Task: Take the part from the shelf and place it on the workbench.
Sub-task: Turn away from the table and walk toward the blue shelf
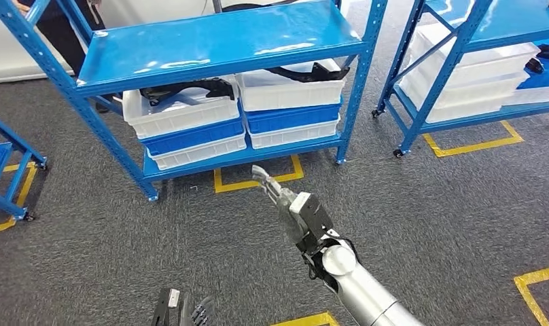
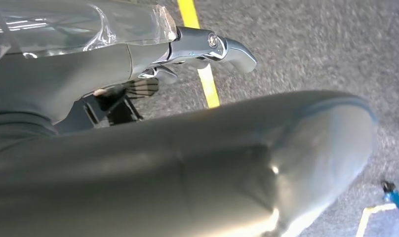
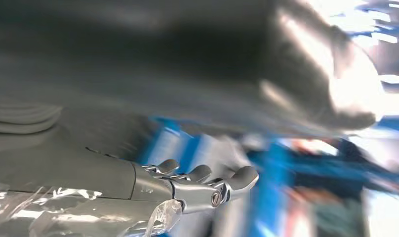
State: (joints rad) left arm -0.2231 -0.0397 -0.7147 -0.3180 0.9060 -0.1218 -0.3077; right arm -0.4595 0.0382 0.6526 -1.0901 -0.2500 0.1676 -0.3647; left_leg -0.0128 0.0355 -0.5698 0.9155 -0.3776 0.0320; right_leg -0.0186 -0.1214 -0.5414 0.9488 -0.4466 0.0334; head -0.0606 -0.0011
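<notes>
Parts (image 1: 190, 88), black, lay in the white bins (image 1: 180, 112) on the blue shelf (image 1: 217, 47), well apart from me. My right hand (image 1: 285, 200) reached toward it, fingers (image 3: 239, 177) stretched apart, holding nothing. My left hand (image 1: 183, 309) hung low over the carpet (image 1: 428, 204), also empty, fingers (image 2: 232, 52) loosely extended.
</notes>
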